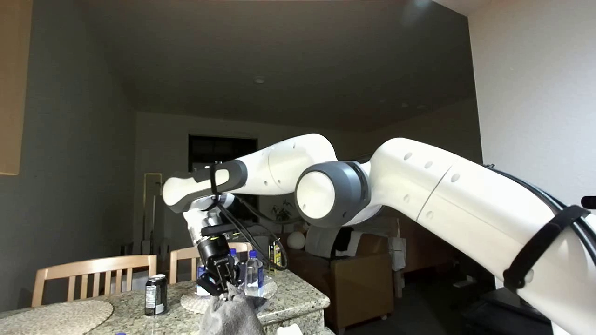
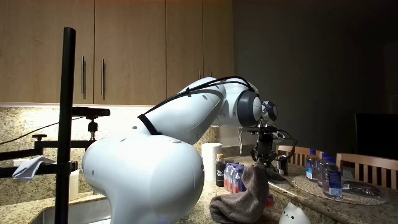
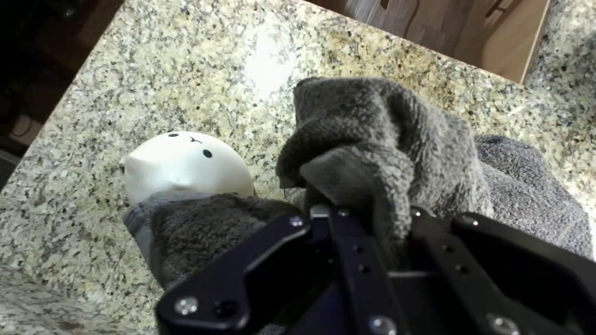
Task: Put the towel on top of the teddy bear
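The grey towel (image 1: pixel 233 318) hangs in folds from my gripper (image 1: pixel 226 294). In both exterior views the gripper points down, shut on the towel's upper part. The towel (image 2: pixel 245 200) reaches down to the lower counter, its lower part bunched there. In the wrist view cloth (image 3: pixel 433 153) is pinched between the fingers (image 3: pixel 370 216). A smooth white figure with a small face (image 3: pixel 186 165), apparently the teddy bear, stands on the counter. A towel fold overlaps its lower edge in that view; I cannot tell whether they touch. The figure (image 2: pixel 293 214) shows right of the towel in an exterior view.
A raised granite ledge carries a can (image 1: pixel 156 295), blue-capped bottles (image 2: pixel 332 180) and round mats (image 1: pixel 56 318). Small bottles (image 2: pixel 234 177), a dark bottle (image 2: pixel 219 171) and a paper roll (image 2: pixel 212 158) stand behind the towel. A sink (image 2: pixel 84 213) lies near the arm base.
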`<state>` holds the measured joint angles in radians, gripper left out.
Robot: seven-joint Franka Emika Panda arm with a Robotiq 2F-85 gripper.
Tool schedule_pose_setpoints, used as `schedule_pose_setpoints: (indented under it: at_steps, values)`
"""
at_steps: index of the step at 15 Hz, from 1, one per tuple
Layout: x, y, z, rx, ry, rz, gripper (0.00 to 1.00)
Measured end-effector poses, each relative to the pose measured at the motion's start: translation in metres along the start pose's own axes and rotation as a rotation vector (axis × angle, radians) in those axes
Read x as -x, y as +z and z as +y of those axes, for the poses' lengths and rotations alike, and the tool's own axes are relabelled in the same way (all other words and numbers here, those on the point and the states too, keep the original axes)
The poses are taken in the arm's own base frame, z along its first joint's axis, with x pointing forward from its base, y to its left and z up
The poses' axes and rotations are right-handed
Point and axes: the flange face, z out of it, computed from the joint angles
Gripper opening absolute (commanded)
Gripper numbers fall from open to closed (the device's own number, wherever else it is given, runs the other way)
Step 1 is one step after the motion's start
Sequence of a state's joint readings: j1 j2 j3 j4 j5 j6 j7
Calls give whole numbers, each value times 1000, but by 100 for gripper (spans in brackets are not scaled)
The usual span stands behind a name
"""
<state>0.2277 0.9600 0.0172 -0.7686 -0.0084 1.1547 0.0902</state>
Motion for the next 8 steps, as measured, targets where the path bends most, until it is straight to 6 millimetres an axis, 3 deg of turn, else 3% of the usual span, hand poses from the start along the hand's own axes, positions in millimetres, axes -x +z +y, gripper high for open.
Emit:
schedule_pose_setpoints:
  at_steps: [8]
  values:
    - [25,-33,31,14,55,-1,9]
